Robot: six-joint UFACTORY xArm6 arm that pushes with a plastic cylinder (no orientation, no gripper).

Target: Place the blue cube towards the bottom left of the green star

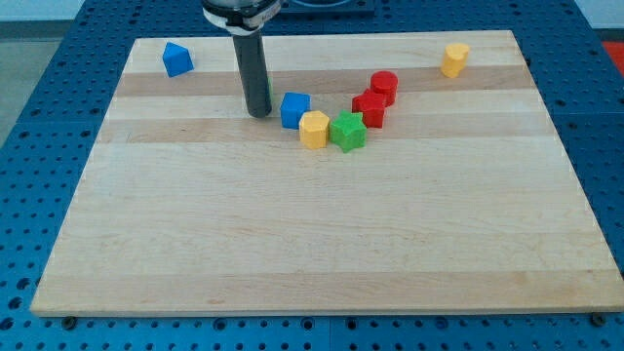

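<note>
The blue cube [294, 109] sits near the middle of the wooden board [322, 234], in its upper half. The green star [347, 132] lies to its lower right. A yellow block [314, 129] lies between them, touching the cube's lower right and the star's left side. My tip [258, 112] stands just left of the blue cube, with a small gap between them.
A red block [369, 108] touches the star's upper right, with a red cylinder [384, 87] just above it. A second blue block [176, 59] lies at the top left. A yellow cylinder [454, 59] lies at the top right.
</note>
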